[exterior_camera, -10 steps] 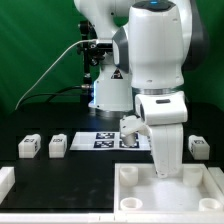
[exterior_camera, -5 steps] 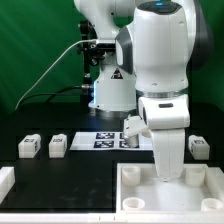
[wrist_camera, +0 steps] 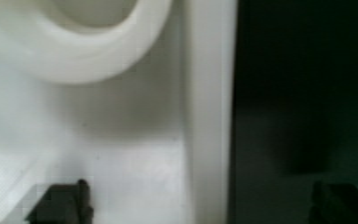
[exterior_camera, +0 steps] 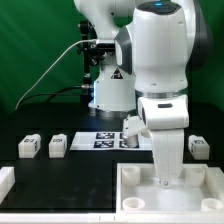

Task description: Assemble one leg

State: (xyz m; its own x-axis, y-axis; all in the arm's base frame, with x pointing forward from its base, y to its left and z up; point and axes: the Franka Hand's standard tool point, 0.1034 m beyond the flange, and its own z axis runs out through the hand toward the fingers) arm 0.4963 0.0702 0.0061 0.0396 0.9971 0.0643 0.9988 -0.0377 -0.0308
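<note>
Legs (exterior_camera: pixel 27 147), (exterior_camera: pixel 57 146), (exterior_camera: pixel 199 148) number three near one tray (exterior_camera: pixel 128 175).

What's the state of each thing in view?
Gripper: open, empty, down at tray.
Tray: on table, no leg seen fitted.
Leg, exterior view's left: loose on table.
Leg beside it: loose, not touching.
Leg by marker board: loose.
Leg, exterior view's right: loose on table.

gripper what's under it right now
Under the gripper lies the large white tray-like piece. The wrist view shows its white surface and a round recess. In the exterior view, the gripper's own body covers the spot directly beneath it.
</note>
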